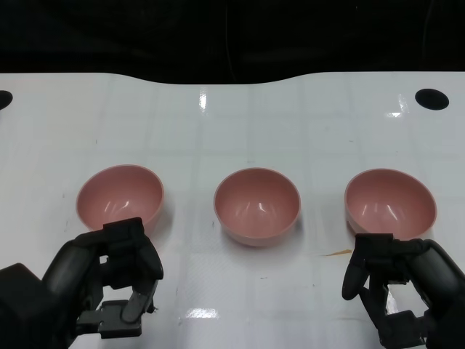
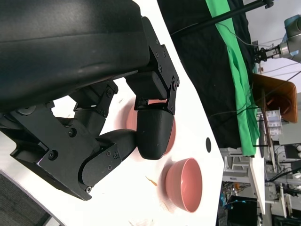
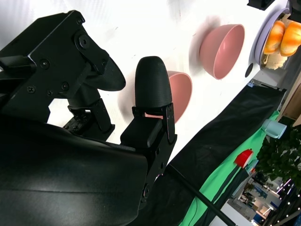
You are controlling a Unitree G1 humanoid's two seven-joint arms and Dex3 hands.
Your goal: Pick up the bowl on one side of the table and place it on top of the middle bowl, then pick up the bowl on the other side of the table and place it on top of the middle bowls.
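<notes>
1. Bowls are sitting apart in a row: left bowl [image 1: 120, 196], middle bowl [image 1: 257, 204], right bowl [image 1: 390, 203]; none stacked.
2. Left hand [image 1: 109, 287] and right hand [image 1: 396, 280] are hovering near, fingers closed, holding nothing.
3. Advice: be pinching one side bowl's near rim squarely; lift level.

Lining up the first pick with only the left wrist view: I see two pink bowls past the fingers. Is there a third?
Observer: Yes. The head view shows the left bowl directly ahead of the left hand, which holds nothing.
Operator: Anything stacked yet?
Observer: No. The middle bowl stands alone, with the right bowl apart from it.
Operator: And the other hand?
Observer: The right hand sits just short of the right bowl, fingers closed, holding nothing.
</notes>
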